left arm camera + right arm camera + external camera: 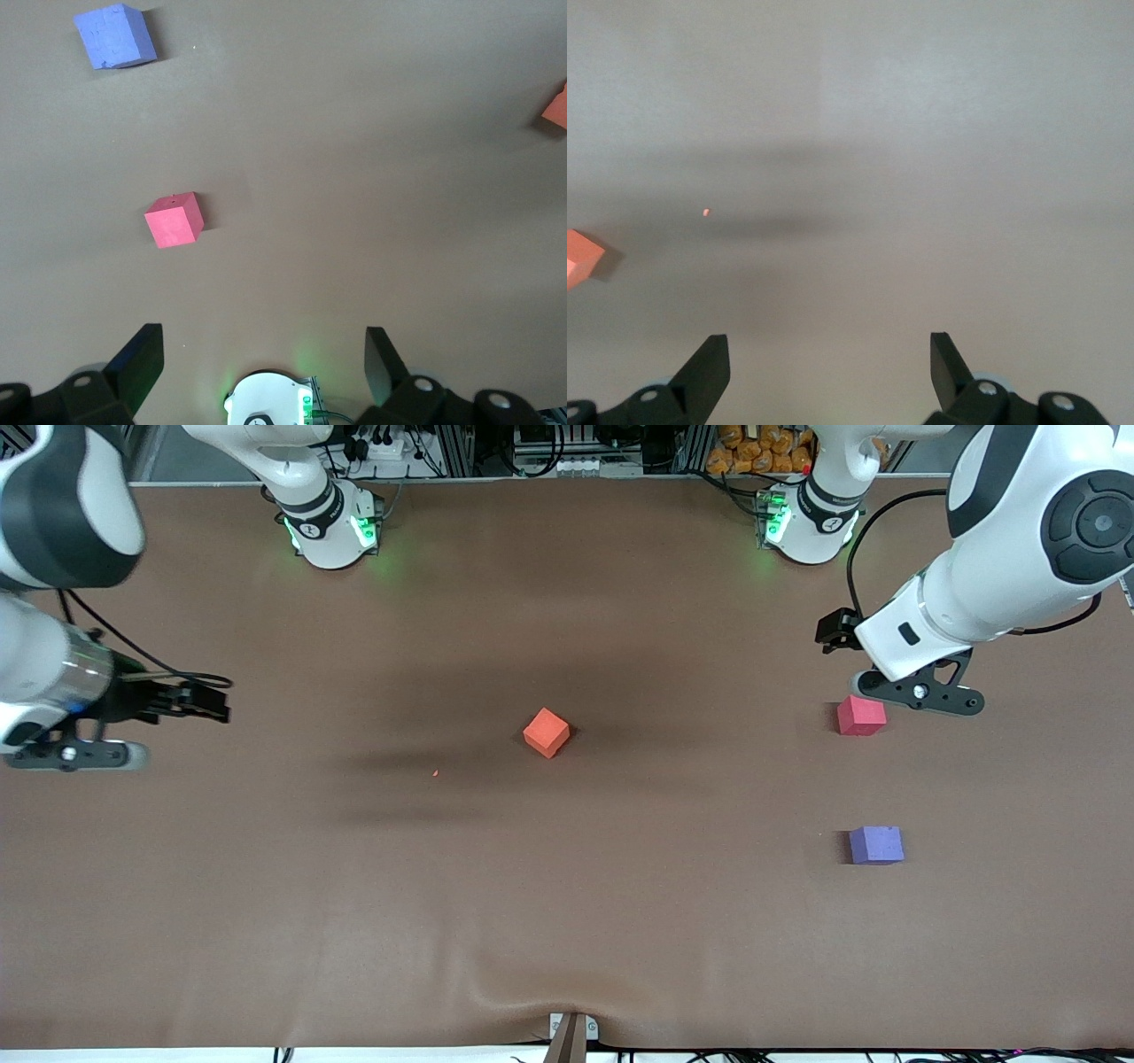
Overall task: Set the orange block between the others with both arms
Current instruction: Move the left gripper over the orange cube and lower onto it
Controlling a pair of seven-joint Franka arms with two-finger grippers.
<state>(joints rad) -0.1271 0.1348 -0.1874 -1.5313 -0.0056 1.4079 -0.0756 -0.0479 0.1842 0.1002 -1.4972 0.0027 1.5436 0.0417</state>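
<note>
Nearest the camera, a purple cube (876, 844) sits on the brown surface (567, 921) toward the left arm's end, a red cube (860, 715) farther back. Mid-surface lies the orange block (547, 732). Left claw (264, 356) hovers beside the red cube, right claw (829, 354) over bare surface; both gape apart, empty.

Both arms raised over opposite table ends, left end effector (261, 359) and right end effector (828, 359) wide open, empty.

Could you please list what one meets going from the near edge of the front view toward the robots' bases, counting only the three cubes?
purple-blue cube → orange block → pinkish-red cube
</note>
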